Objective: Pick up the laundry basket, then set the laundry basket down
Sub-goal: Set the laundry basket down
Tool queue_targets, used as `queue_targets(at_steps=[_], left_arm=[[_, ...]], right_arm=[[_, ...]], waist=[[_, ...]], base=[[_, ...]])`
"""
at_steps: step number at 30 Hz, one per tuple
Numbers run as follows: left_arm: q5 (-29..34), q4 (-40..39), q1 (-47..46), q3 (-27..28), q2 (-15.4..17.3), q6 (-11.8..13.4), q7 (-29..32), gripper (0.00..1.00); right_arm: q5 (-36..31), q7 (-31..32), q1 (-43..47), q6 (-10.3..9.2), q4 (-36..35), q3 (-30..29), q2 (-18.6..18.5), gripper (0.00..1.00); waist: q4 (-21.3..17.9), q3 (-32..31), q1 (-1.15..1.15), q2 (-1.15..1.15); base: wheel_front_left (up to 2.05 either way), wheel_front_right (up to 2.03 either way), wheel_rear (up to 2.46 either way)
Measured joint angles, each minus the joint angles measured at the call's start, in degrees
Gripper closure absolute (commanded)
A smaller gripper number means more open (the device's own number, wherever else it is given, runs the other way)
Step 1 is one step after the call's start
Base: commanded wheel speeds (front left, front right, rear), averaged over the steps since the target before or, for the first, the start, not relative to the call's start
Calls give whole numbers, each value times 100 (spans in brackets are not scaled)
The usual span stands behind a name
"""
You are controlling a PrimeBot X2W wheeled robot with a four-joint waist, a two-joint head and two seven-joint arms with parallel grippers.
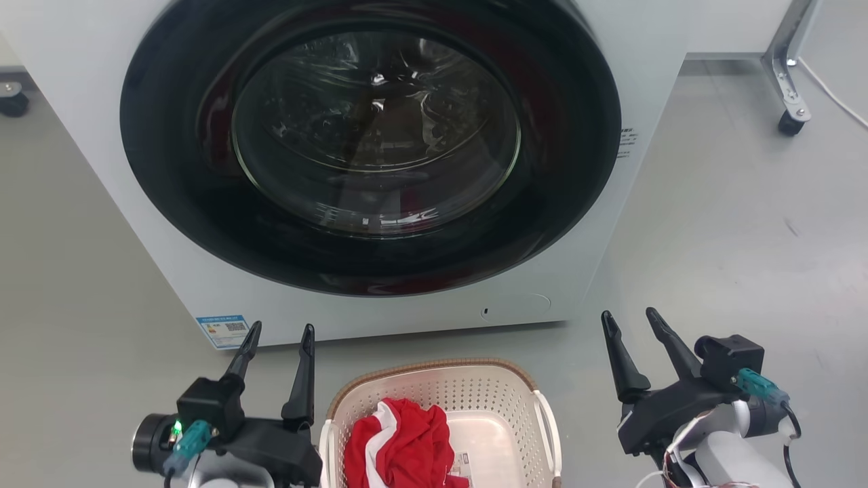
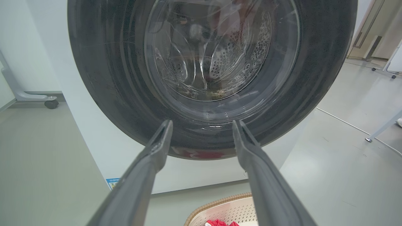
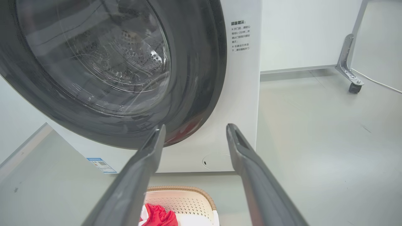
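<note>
Bottom centre of the head view, the laundry basket (image 1: pixel 434 367) sits on the floor between both grippers, its side handles facing them. The left gripper (image 1: pixel 283 327) looks nearer than the right gripper (image 1: pixel 628 314). Both have their fingers spread and empty.

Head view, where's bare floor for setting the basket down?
Bare grey floor lies right of the white washing machine, out to the wheeled metal leg, and left of it. Crowded: the narrow strip between machine and cream perforated laundry basket, left claw and right claw flanking.
</note>
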Motion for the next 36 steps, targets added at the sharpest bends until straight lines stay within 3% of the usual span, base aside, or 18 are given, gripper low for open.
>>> queue_targets(at_steps=[14, 36], left_arm=[[199, -1522, 1154, 256, 163, 197, -15, 0], [285, -2070, 1711, 445, 129, 298, 125, 0]], right_arm=[[-391, -1, 1039, -397, -1655, -356, -211, 0], [-690, -1, 1779, -590, -2558, -701, -277, 0]], waist=[[-81, -207, 0, 1], [-95, -289, 1, 0]], base=[[0, 0, 0], [0, 0, 0]])
